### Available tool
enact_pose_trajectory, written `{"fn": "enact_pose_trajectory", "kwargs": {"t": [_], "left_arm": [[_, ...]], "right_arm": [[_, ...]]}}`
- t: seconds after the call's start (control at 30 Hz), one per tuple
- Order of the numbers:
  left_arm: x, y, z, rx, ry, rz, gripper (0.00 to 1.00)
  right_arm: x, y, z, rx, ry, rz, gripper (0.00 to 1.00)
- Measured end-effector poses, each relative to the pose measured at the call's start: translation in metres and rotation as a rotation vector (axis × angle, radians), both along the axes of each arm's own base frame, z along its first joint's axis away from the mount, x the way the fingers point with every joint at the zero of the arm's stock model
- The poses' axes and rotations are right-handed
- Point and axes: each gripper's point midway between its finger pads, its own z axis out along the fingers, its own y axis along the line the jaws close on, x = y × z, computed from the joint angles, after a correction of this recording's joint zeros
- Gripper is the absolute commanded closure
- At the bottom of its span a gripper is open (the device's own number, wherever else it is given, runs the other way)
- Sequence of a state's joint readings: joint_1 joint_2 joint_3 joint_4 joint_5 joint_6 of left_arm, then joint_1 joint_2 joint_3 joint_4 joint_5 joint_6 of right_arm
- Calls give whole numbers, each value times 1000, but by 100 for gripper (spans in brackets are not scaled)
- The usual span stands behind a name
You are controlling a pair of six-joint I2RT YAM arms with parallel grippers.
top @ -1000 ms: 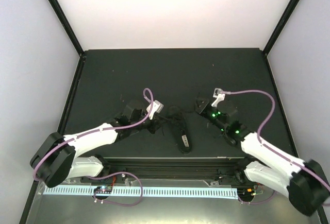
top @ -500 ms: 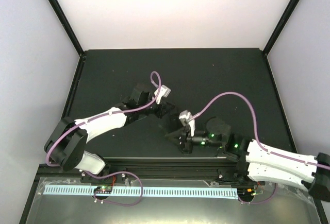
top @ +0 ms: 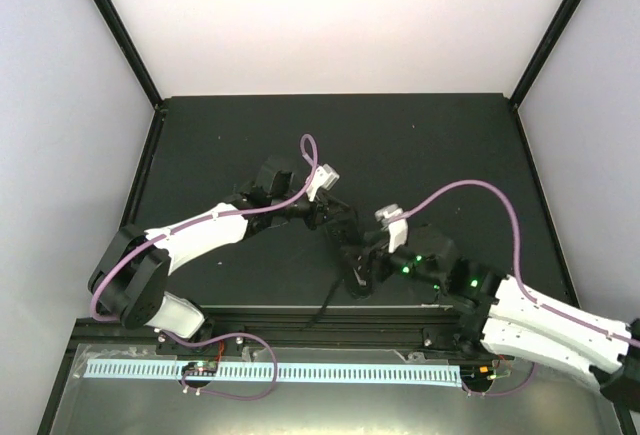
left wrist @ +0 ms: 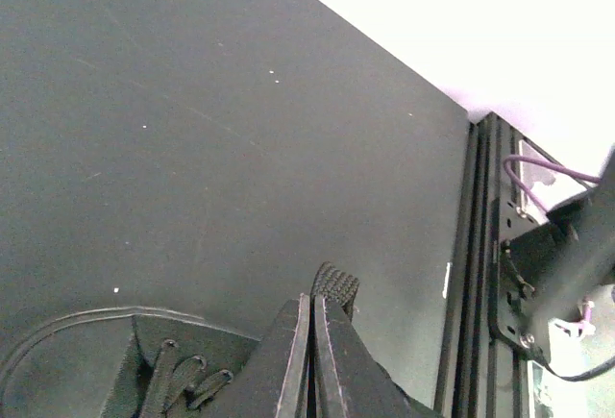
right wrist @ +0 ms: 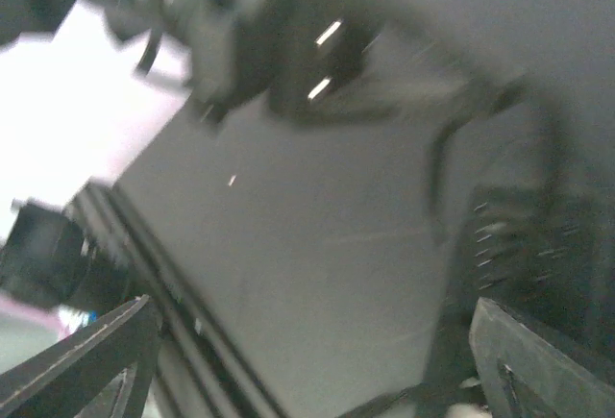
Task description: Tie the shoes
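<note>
Black shoe [left wrist: 159, 365] just beside closed L pincer [left wrist: 317, 295].

No legible txt, labels or nos. anywhere.

black shoe [left wrist: 144, 370], dark grey table [top: 250, 145], purple cables [top: 470, 187].

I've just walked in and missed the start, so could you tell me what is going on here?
Two robot arms are working on a small black shoe near the front edge of the table. The left gripper is shut beside its eyelets; whether it pinches anything is unclear. The right gripper is open close by. One lace trails toward that edge.
</note>
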State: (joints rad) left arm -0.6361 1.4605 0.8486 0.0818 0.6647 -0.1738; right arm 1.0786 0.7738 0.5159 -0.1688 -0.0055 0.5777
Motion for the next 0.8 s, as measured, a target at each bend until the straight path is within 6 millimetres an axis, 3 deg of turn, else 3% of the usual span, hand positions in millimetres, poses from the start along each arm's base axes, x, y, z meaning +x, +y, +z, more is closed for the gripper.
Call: {"fn": "enact_pose_trajectory", "kwargs": {"t": [0.13,0.23,0.63,0.77,0.8], "left_arm": [[-10,-4,3,-18,4,-51,99],[-16,-7,4,-26,3,-81,98],[-33,-16,7,-42,6,-153,98],[-36,-18,7,-41,8,-163,97],[-36,-18,7,-40,8,-165,88]], "right_arm": [[47,-39,16,36,-43,-170,24],[62,-50,10,25,-30,-186,27],[74,-32,-23,-27,45,10,50],[75,-26,-25,-23,54,51,84],[74,-24,-24,-20,46,65,92]]}}
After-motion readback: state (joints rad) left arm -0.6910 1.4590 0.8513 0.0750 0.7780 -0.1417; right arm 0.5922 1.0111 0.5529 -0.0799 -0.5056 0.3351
